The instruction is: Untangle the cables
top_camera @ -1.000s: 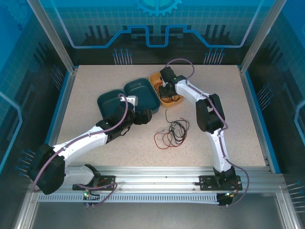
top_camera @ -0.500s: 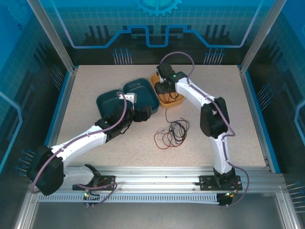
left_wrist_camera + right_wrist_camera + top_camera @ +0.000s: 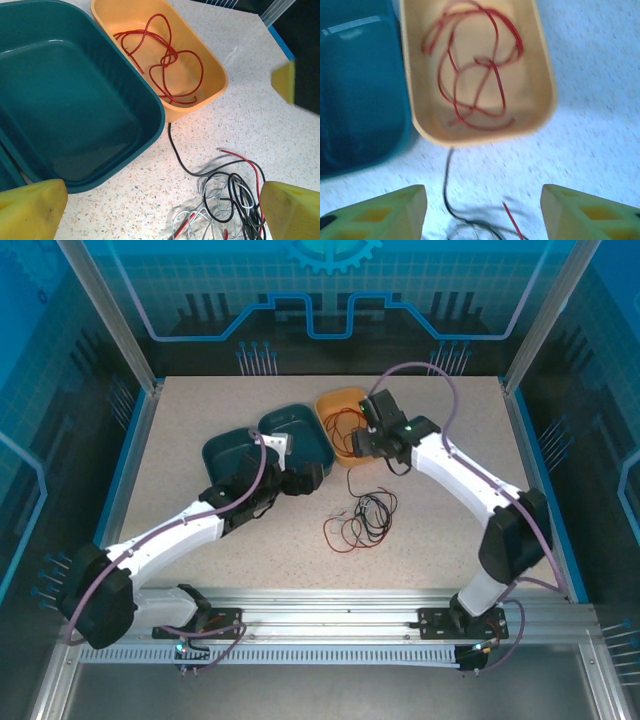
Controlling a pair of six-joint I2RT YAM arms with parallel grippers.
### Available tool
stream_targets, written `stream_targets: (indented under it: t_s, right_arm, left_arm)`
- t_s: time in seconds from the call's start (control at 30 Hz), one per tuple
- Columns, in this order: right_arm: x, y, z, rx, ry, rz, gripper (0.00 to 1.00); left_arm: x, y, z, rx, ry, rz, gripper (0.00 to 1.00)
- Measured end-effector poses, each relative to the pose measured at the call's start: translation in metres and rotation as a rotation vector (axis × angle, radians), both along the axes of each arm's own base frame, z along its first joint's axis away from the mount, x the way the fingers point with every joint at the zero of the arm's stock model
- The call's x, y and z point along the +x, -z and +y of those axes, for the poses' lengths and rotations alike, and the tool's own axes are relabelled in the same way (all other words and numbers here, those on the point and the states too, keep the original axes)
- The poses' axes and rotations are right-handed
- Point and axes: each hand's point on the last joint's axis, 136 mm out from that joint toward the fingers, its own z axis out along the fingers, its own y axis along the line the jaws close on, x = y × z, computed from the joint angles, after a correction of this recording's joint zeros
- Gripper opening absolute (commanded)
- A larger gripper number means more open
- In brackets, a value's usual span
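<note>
left end effector: wide, holding nothing
right end effector: apart, holding nothing, over orange tray edge
cables: heap on surface, just right of left end effector, likely nearer it

In the left wrist view the tangle runs off the picture at 6 o'clock, so its strands cannot be followed. The teal tray is cut at 9 and 12 o'clock. The right wrist view is smeared: the red cable in the orange tray reads as soft loops, and the black cable leaves at 6 o'clock. From above, the left arm covers part of a second tray, and the tangle's strands are too fine to tell apart.
</note>
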Motion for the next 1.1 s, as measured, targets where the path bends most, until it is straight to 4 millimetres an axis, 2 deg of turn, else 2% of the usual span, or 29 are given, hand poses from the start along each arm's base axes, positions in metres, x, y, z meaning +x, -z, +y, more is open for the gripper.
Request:
stream_targets:
  t_s: [0.07,0.1,0.23,0.43,0.47,0.53,0.6,0.7,0.9,0.97,1.1]
  right_arm:
    - [-0.019,0.008,-0.013,0.007,0.033,0.017,0.88]
    - [-0.029,0.012,-0.020,0.010,0.051,0.024,1.00]
    - [-0.063,0.025,-0.043,0.022,0.116,0.049,1.00]
    - [-0.098,0.044,-0.065,0.060,0.200,0.092,1.00]
    - [-0.101,0.048,-0.068,0.066,0.211,0.101,0.98]
    - [-0.108,0.058,-0.072,0.081,0.229,0.127,0.89]
    - [-0.112,0.069,-0.076,0.096,0.247,0.157,0.73]
    - [-0.115,0.081,-0.078,0.128,0.272,0.191,0.60]
    - [-0.109,0.092,-0.073,0.189,0.291,0.225,0.42]
    - [-0.108,0.099,-0.070,0.189,0.285,0.246,0.38]
    - [-0.103,0.112,-0.064,0.176,0.275,0.300,0.35]
  left_arm:
    - [-0.001,0.003,-0.003,-0.001,0.014,0.012,0.99]
    - [-0.002,0.005,-0.005,-0.001,0.023,0.018,0.99]
    - [-0.008,0.015,-0.018,0.002,0.070,0.049,0.99]
    - [-0.021,0.037,-0.059,0.002,0.196,0.122,0.95]
    - [-0.024,0.043,-0.065,0.001,0.216,0.139,0.93]
    - [-0.028,0.057,-0.076,0.000,0.248,0.170,0.92]
    - [-0.032,0.071,-0.084,0.005,0.275,0.209,0.88]
    - [-0.035,0.088,-0.093,0.011,0.296,0.254,0.86]
    - [-0.034,0.099,-0.112,0.007,0.335,0.289,0.75]
    - [-0.033,0.102,-0.118,0.004,0.348,0.295,0.68]
    - [-0.027,0.106,-0.131,-0.015,0.364,0.301,0.61]
